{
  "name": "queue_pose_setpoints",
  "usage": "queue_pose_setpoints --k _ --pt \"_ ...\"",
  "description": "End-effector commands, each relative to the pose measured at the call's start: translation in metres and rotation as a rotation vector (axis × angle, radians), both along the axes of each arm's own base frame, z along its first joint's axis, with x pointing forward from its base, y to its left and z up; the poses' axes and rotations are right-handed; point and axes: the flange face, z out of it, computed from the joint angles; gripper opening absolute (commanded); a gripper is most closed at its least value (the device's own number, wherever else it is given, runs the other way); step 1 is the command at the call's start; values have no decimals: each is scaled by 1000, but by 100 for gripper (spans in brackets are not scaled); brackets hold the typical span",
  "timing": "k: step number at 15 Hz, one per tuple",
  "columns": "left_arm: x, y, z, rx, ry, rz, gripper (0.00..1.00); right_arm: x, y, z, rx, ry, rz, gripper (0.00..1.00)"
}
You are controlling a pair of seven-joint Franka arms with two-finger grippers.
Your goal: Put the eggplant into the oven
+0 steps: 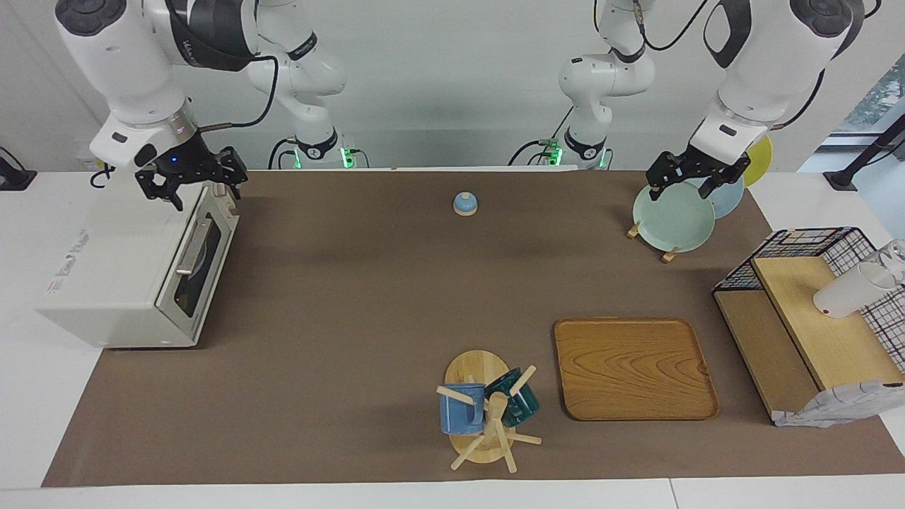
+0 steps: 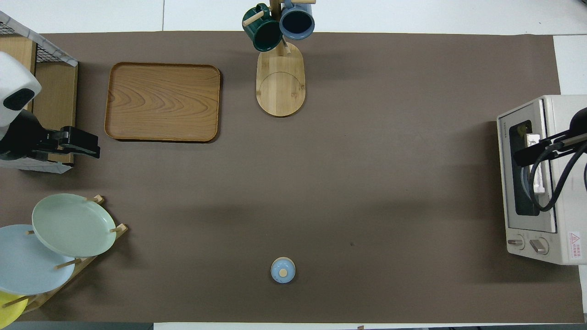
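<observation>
The toaster oven [image 1: 134,272] sits at the right arm's end of the counter [image 1: 353,297] with its glass door shut, and the eggplant is nowhere in sight on the counter, so I judge it lies inside, though the dark glass hides it. The right claw [image 1: 191,185] hangs over the oven's top edge near the door handle [image 1: 192,247], spread wide and holding nothing; a careless swing down from here could catch the handle and tug the door open. The left claw [image 1: 696,180] waits open and empty beside the shelf, clear of the green plate [image 1: 672,215] in the plate rack.
</observation>
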Motion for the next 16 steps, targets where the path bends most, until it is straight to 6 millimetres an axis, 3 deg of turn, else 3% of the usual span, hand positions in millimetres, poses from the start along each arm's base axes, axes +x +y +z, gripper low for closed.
queue_pose_setpoints --k 1,16 --pt "-7 4 3 -7 -3 9 100 -5 -2 3 23 6 -29 100" --pt "-7 4 3 -7 -3 9 100 8 -5 18 22 -37 -124 100"
